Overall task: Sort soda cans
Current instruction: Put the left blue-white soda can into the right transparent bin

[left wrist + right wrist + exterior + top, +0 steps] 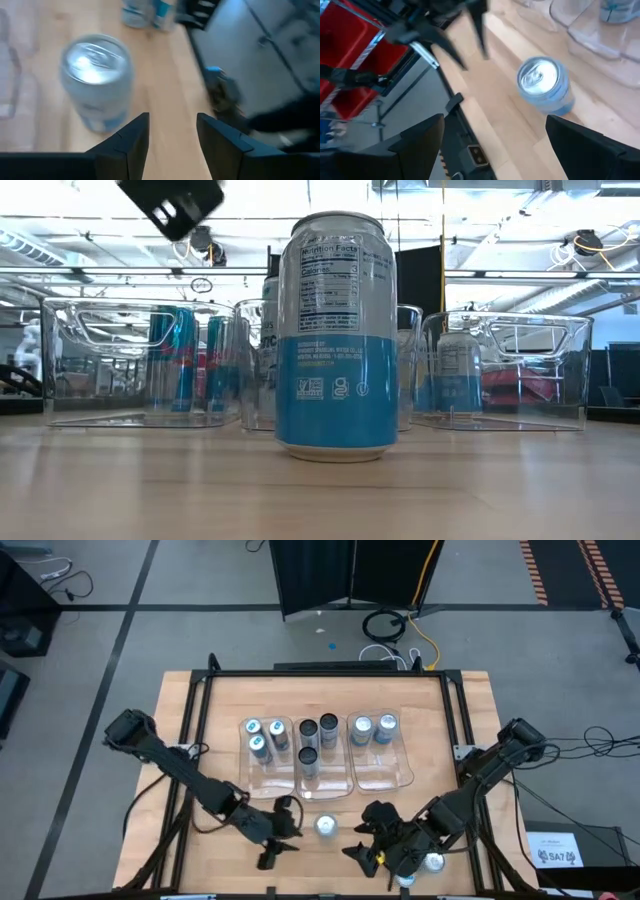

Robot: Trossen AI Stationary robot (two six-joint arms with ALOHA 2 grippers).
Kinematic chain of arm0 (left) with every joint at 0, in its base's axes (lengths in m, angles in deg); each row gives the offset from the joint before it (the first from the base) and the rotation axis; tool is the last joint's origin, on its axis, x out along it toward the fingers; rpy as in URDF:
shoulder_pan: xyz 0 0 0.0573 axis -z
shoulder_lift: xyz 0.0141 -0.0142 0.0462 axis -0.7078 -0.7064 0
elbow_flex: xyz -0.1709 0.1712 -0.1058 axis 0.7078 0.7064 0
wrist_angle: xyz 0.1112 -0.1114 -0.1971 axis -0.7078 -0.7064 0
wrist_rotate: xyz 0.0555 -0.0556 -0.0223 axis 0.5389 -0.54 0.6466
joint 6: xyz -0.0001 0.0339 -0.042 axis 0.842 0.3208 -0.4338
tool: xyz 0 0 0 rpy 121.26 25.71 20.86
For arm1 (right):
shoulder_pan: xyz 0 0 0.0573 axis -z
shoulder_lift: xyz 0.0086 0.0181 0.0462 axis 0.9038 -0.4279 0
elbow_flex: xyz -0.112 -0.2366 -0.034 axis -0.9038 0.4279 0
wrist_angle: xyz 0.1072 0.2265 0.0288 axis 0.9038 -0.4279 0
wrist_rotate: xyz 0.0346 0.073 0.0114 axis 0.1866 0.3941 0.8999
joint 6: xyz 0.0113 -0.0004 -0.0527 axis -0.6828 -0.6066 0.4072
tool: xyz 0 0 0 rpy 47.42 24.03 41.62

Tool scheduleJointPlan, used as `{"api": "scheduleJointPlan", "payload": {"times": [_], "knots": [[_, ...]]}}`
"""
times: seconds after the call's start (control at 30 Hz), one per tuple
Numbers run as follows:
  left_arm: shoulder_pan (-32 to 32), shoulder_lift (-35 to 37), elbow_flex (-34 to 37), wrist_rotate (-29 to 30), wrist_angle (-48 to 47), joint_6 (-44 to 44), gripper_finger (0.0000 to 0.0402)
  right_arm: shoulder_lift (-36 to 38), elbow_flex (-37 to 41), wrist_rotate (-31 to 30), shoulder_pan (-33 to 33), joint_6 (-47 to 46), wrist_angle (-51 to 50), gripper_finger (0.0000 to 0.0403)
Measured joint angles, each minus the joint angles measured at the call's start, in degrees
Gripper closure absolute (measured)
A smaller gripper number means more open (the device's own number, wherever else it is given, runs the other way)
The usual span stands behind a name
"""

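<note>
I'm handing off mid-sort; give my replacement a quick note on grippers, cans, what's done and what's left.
Left gripper: open, empty, beside the loose can at the front middle.
Right gripper: open, empty, on that can's other side.
Two more cans stand by the right arm at the front edge.
Done: left tray holds three cans, middle tray three dark-topped, right tray two.
Left: tray the three loose cans.
</note>
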Motion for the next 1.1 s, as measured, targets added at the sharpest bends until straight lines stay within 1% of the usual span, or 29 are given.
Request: {"api": "scheduleJointPlan", "payload": {"times": [0.07,0.17,0.23,0.37,0.43,0.5,0.6,0.7,0.77,1.1], "knots": [[0.28,2.93,0.00,-3.82,-3.50,-0.11,0.0229,-1.96,-3.67,0.07,0.81,0.29,-3.85,0.0062],[1.17,7.48,-0.02,-6.70,-7.38,-0.21,0.0229,-6.55,-12.49,1.17,2.11,0.32,-13.96,0.0062],[1.66,10.55,-0.02,-6.94,-9.86,-0.19,0.0229,-10.72,-20.09,2.72,3.11,-0.30,-22.15,0.0062],[2.03,16.25,-0.04,-7.04,-16.20,-0.60,0.0229,-19.76,-35.31,6.28,5.46,-4.60,-38.12,0.0062],[1.99,18.74,-0.04,-7.02,-18.86,-1.37,0.0229,-23.78,-41.35,7.50,6.56,-5.82,-43.87,0.0062],[1.99,20.98,-0.04,-6.58,-20.29,-1.34,0.0229,-27.07,-45.70,7.67,7.41,-5.70,-46.76,0.0062],[2.16,23.70,-0.04,-6.36,-20.69,-0.07,0.0229,-30.18,-48.01,8.80,8.45,-5.57,-46.18,0.0062],[2.84,25.78,-0.04,-6.36,-20.63,0.28,0.0229,-32.16,-48.04,10.48,9.37,-5.99,-44.96,0.0062],[3.48,26.60,-0.04,-6.36,-20.66,0.30,0.0229,-33.36,-48.04,10.51,9.98,-6.76,-44.90,0.0062],[5.37,27.14,-0.04,-6.36,-24.27,-0.07,0.0229,-36.15,-48.02,10.49,12.39,-8.75,-44.53,0.0062]]}}
